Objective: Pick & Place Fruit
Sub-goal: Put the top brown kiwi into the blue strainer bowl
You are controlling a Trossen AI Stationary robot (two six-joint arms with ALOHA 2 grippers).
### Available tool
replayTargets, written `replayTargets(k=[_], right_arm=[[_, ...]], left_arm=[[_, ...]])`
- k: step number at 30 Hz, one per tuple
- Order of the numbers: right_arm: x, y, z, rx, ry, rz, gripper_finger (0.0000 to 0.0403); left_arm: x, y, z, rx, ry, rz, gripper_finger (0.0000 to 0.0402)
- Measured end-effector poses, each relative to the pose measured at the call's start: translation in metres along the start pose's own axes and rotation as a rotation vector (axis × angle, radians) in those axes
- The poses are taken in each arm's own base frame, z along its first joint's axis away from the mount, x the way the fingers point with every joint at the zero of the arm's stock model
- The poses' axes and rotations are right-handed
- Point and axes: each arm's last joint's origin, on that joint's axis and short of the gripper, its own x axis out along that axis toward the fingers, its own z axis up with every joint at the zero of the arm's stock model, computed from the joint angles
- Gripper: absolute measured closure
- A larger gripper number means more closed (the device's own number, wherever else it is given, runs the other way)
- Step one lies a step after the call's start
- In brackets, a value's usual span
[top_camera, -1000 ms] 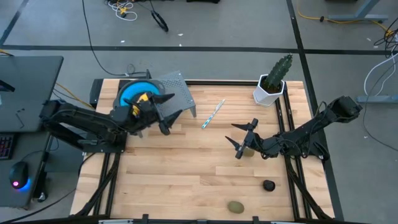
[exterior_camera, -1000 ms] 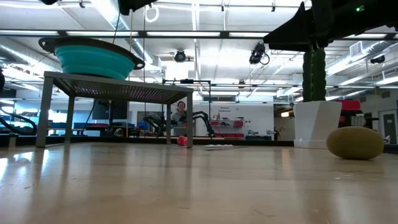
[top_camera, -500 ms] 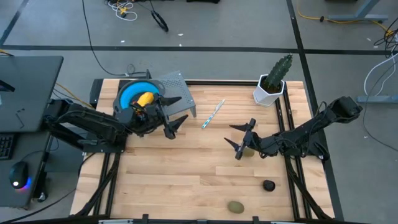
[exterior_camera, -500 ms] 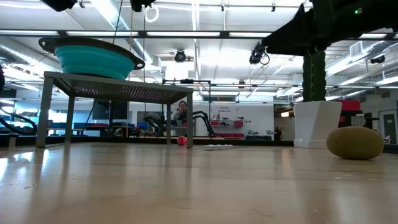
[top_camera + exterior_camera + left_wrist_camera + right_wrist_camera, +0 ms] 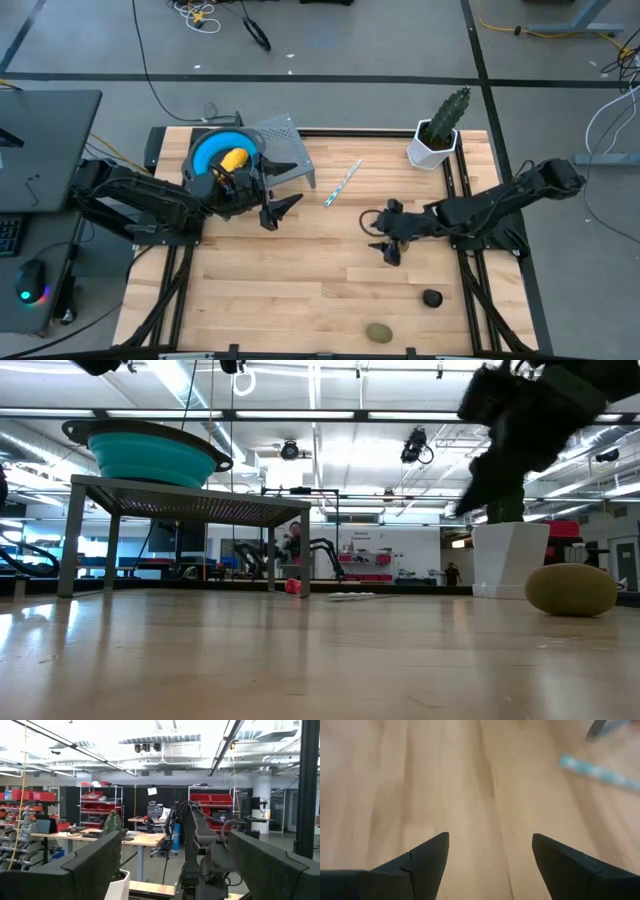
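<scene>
Yellow-orange oval fruit [image 5: 234, 159] is lying in blue bowl [image 5: 207, 148], prob. smooth-skinned, w/ left gripper [image 5: 280, 184] and right gripper [image 5: 382, 235] both hanging spread apart.

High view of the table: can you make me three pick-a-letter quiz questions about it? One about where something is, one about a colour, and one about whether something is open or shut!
1. Where is the yellow fruit?
A. On the floor
B. In the blue bowl
C. On the bare wood of the table

2. What colour is the small round fruit near the table's front right?
A. Red
B. White
C. Blackish

3. How are the fingers of the right gripper?
A. Open, holding nothing
B. Shut on a fruit
C. Shut on a spoon

Answers:
1. B, since the high view shows the yellow piece lying inside the bowl's rim.
2. C, since it shows as a dark blob on the pale wood.
3. A, since the right wrist view shows its two fingers apart with only bare wood between them.
</scene>
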Motion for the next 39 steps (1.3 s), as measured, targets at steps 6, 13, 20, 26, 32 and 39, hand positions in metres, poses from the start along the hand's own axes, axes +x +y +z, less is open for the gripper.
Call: replayTargets(k=[6,13,20,26,32,39], right_arm=[[-0.002,0.001,-0.019,-0.048,0.188,0.057,0.011],[-0.007,0.0,-0.042,-0.077,0.396,0.022,0.011],[-0.007,0.0,-0.042,-0.107,0.367,-0.044,0.011],[-0.009,-0.002,-0.046,-0.12,0.403,-0.066,0.0109],[-0.011,-0.008,-0.049,-0.133,0.417,-0.198,0.0101],[-0.004,-0.018,-0.063,-0.091,0.42,-0.245,0.007]], left_arm=[[0.0,0.0,-0.001,0.002,0.008,0.007,0.0024],[0.0,0.0,-0.001,-0.003,0.014,0.008,0.0024],[0.0,0.0,-0.002,-0.003,0.015,0.008,0.0026],[0.0,0.0,-0.002,-0.003,0.016,0.008,0.0029],[0.0,0.0,-0.002,-0.002,0.016,0.008,0.0029],[0.0,0.0,-0.002,-0.002,0.017,0.008,0.0029]])
